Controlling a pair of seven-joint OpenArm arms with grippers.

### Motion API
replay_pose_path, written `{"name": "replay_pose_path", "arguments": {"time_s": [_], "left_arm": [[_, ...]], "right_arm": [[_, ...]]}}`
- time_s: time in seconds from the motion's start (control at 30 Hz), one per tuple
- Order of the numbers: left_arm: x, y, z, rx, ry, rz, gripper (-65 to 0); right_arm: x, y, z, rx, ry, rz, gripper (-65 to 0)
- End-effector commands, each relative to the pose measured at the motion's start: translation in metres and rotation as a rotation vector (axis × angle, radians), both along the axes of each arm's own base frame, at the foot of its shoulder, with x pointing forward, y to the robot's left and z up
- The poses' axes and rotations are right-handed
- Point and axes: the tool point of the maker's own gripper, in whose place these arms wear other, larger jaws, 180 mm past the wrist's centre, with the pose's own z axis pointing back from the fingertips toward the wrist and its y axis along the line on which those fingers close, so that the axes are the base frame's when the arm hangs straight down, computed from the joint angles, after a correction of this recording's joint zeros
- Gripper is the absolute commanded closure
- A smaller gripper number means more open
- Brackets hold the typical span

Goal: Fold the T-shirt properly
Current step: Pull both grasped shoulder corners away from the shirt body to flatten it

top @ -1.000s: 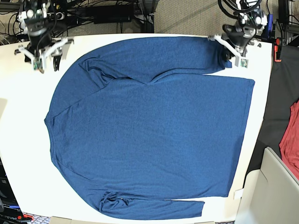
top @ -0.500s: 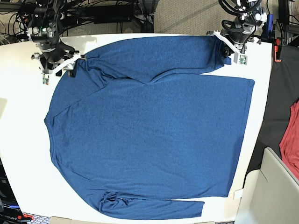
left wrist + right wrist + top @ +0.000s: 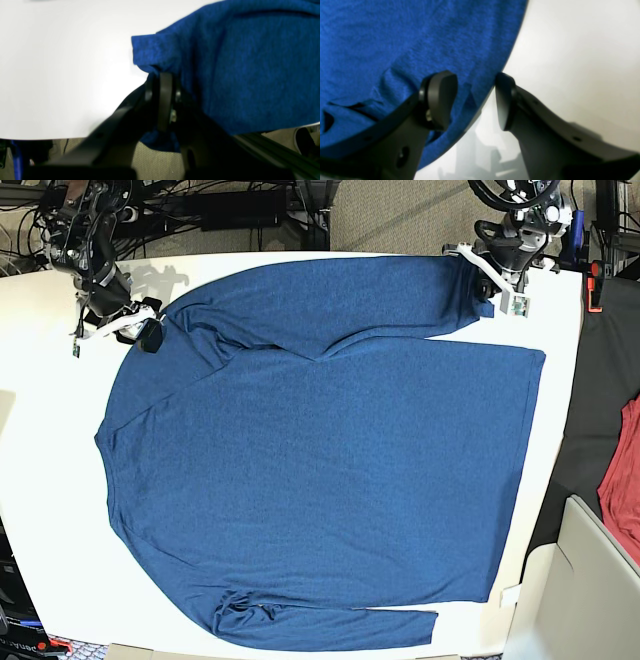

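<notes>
The T-shirt lies spread flat over the white table, its body filling the middle and one long sleeve running along the edge where both arms work. The left gripper is clenched on the cuff end of that sleeve: in its wrist view the pads are pressed together with blue knit bunched just above and behind them, and a fold of fabric hangs below the jaws. It has held this pinch with almost no shift over the past second. The change is on the other side: the right gripper, which a second ago hung over bare table outside the shirt, has swung in and dropped to the shoulder end of the same sleeve. Its jaws now stand apart and straddle the fabric edge, one finger over the cloth and the other on the table side, so nothing is gripped yet. Whether the pads already touch the knit is hard to say, since the wrist view is blurred there. With one end of the sleeve secured and the other framed by open jaws, the sleeve fold looks about to begin; the right side probably needs only to close on the edge before both arms can carry the sleeve inward across the body.
</notes>
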Motion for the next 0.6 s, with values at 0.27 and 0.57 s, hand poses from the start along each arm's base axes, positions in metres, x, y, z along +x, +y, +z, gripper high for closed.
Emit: {"name": "replay_pose_path", "arguments": {"time_s": [0.27,0.57], "left_arm": [[0.009,0.000,0.018,0.016,-0.060,-0.016,-0.6],[-0.003,-0.003,0.031,0.039,-0.067,-0.043,-0.6]], "right_arm": [[-0.006,-0.006,-0.001,-0.024,0.039,0.002,-2.0],[-0.030,-0.030,0.031,-0.066,-0.007,-0.035,-1.7]]}}
